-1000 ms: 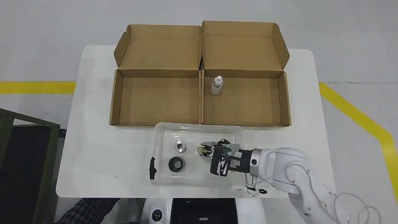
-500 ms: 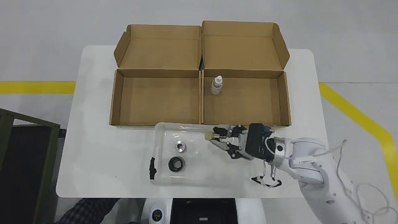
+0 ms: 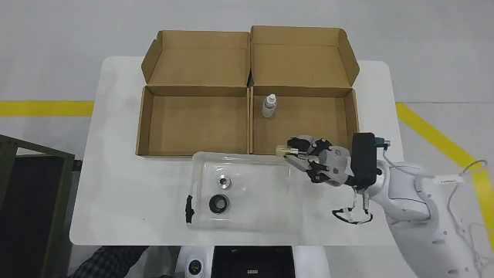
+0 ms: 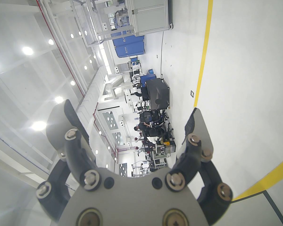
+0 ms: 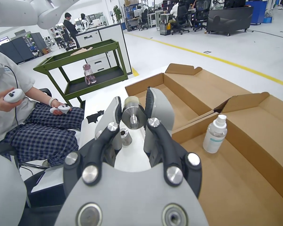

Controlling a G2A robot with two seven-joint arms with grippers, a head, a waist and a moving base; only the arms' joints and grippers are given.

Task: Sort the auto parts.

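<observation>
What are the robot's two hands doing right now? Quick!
Left gripper: open, holding nothing.
Right gripper: closed on a silver metal part.

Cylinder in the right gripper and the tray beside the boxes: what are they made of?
Cylinder: likely machined metal, going by its bright silver sheen; the pale band at its far end is unclear. Tray: clear glossy plastic, since the surface beneath shows through.

Your right arm [image 3: 405, 193] lies in from the near right side, and the right gripper [image 3: 292, 151] points across toward your left, its fingers clamped on a small metal cylinder [image 5: 131, 115]. Your left gripper [image 4: 132, 116] aims off into the room, rolled sideways, with its fingers spread wide.
</observation>
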